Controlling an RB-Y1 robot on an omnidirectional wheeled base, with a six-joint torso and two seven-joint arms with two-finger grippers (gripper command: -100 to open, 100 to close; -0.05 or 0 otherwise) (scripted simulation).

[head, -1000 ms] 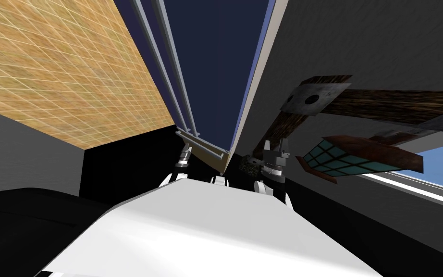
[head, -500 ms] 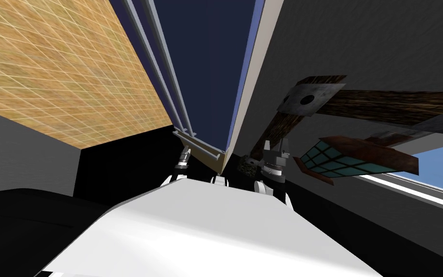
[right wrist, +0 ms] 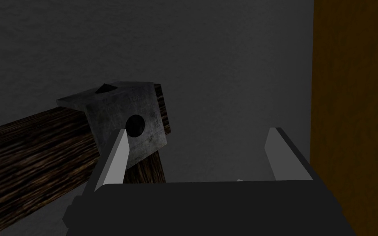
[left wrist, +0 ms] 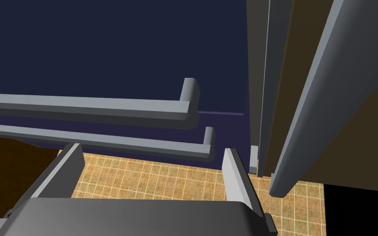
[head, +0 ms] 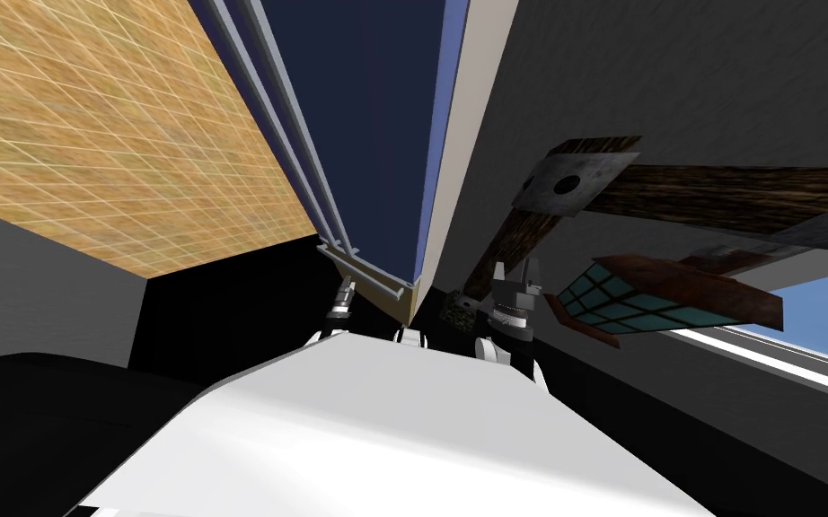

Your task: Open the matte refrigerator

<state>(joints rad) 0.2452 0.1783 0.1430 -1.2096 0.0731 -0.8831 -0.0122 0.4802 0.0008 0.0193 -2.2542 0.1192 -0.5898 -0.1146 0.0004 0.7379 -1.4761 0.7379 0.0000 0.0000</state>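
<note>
Dark navy matte refrigerator [left wrist: 102, 45], two long grey bar handles [left wrist: 102, 107] parallel along its front, ends near left pincer [left wrist: 151, 148], spread wide, empty, right pincer [right wrist: 197, 130] spread, empty too

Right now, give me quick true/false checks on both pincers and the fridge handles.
1. The left pincer is shut on a handle. False: its fingers stand open and hold nothing.
2. Two grey bar handles run across the dark blue fridge front. True.
3. The right pincer is open. True.
4. The floor under the left pincer is grey carpet. False: it is a tan tiled floor.
</note>
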